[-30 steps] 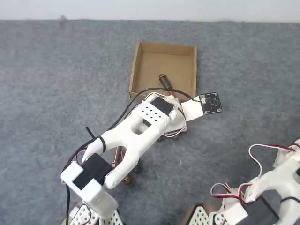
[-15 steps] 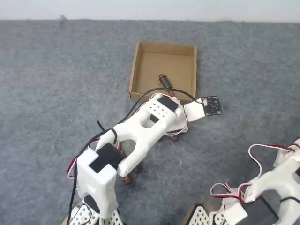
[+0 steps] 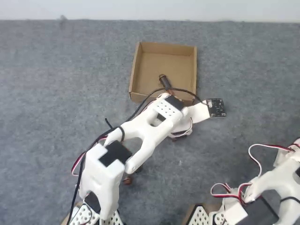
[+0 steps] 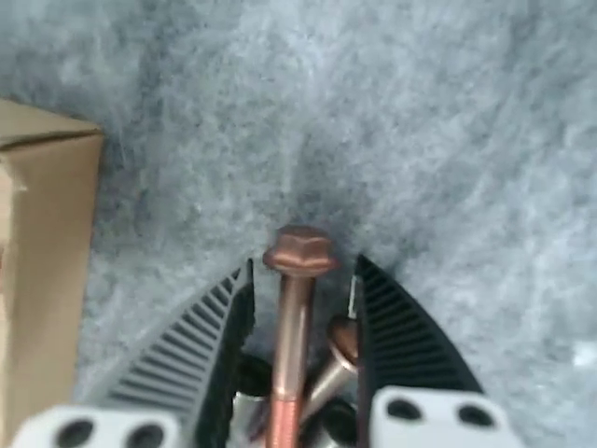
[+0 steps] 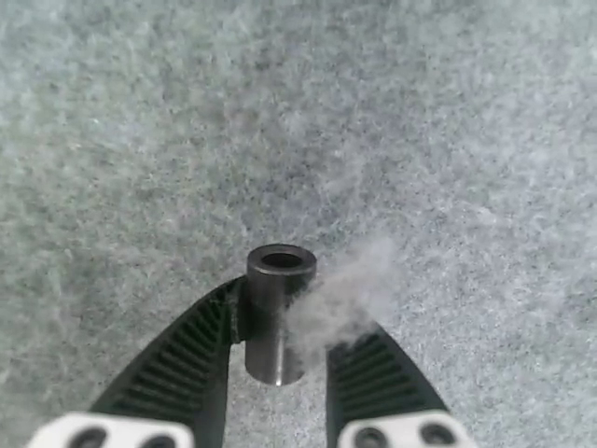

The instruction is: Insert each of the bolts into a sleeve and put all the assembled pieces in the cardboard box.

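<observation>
The left claw hangs low over the grey carpet. It is parted narrowly around a copper bolt without closing on it, and a gap shows on each side of the shaft. The bolt runs lengthwise between the two halves, its hex head just past the tips. A second bolt lies slantwise deeper inside the claw, beside the first. The cardboard box stands just beside this claw, with a corner close to it. One assembled piece lies inside the box, beyond the claw.

The right claw has a dark sleeve in it, open end just past the tips. It most likely grips the sleeve.
</observation>
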You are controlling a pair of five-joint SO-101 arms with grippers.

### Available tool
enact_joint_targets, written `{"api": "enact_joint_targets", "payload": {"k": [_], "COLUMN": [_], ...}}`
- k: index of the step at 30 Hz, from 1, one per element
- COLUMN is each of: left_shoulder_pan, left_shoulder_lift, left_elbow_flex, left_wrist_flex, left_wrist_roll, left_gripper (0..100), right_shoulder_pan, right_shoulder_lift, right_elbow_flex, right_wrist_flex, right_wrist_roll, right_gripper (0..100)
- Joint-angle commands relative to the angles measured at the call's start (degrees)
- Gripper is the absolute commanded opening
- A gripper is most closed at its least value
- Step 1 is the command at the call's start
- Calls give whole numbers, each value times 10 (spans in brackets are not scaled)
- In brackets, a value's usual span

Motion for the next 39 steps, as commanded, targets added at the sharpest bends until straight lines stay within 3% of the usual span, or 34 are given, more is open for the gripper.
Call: {"api": "enact_joint_targets", "payload": {"k": [1,4,15,19,23,31,39], "left_shoulder_pan": [0,3,17,28,27,-21,-47], "left_shoulder_lift": [27,45,47,17,-49,-127,-244], "left_elbow_flex": [-67,-92,-94,-100,-97,-80,36], "left_wrist_flex": [47,69,130,149,145,110,28], "left_wrist_roll": [10,9,13,88,171,250,263], "left_gripper": [104,4,12,12,12,12,12], "right_shoulder_pan": [4,5,7,4,-4,-36,-84], "right_shoulder_lift": [-29,-29,-29,-33,-33,-31,-33], "right_elbow_flex": [-4,-4,-4,-4,-4,-7,-6], "right_wrist_flex": [-4,-3,18,36,41,11,-33], "right_wrist_roll": [5,5,6,6,6,4,3], "right_gripper": [7,7,8,9,9,9,9]}}
